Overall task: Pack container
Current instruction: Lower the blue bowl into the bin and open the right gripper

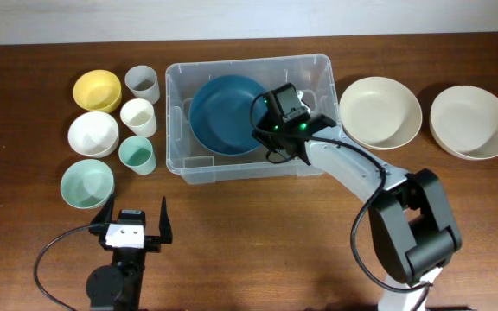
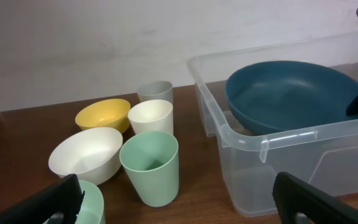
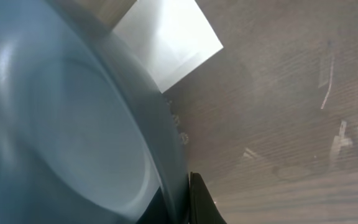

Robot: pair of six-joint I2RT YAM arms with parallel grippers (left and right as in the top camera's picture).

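No legible writing; the container's [image 1: 232, 168] white label [image 3: 166, 43] looks blank

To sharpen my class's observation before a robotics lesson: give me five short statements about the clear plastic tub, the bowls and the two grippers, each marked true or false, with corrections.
1. The dark blue round bowl lies inside the clear rectangular plastic container. True.
2. The left gripper is clamped on a cup. False: it is open and holds nothing.
3. Two cream round bowls stand on the wooden table on the right arm's side of the container. True.
4. The yellow round bowl sits in the container. False: it stands outside on the table, beside a grey cup.
5. The right gripper is shut on the blue bowl's rim. True.
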